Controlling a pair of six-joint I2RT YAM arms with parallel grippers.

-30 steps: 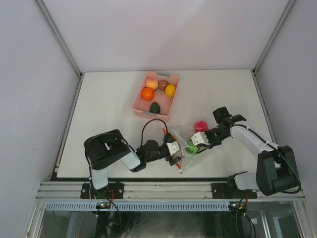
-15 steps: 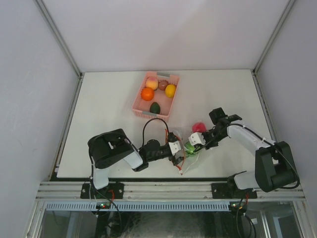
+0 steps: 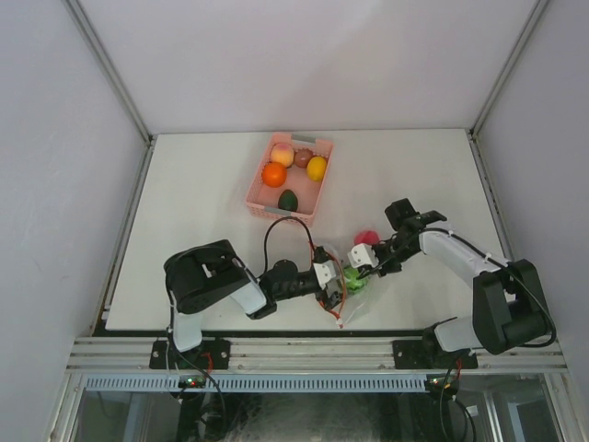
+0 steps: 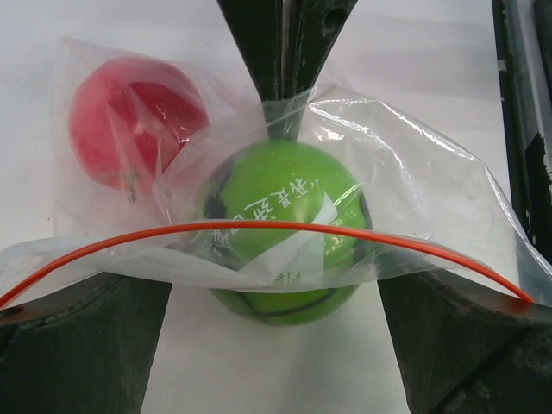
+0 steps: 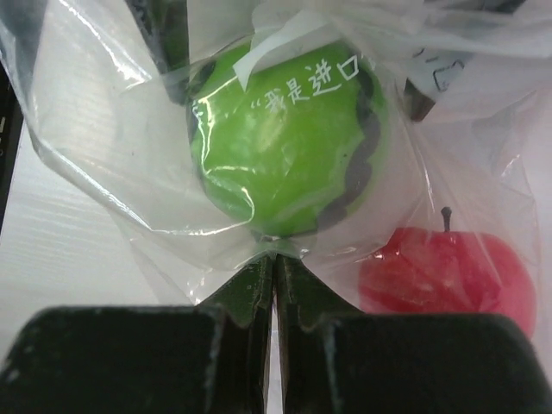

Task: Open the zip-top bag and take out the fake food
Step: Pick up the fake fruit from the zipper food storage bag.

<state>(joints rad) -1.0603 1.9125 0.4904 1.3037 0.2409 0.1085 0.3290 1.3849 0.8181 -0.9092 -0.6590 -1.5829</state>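
Both claws have drawn closer together than a second ago, bunching the zip-top bag (image 4: 423, 190) between them near the front of the white counter (image 3: 202, 203). White Chinese characters, 我是进口, are printed on the green ball (image 5: 285, 147) of fake food inside the bag, next to a dark wavy stripe. A red apple (image 5: 448, 272) with a thin stem lies beside the ball, also under the film. The right claw (image 5: 274, 269) is pressed together, pinching a fold of clear plastic just below the green ball. The left claw (image 3: 331, 280) stands spread wide, and the bag's red-orange zipper strip (image 4: 259, 226) arches from one finger to the other across the ball. Plain white walls on metal posts enclose the counter. Farther back, well apart from the bag, a pink basket (image 3: 265, 210) holds five more pieces: orange, yellow, peach, brown and dark green.
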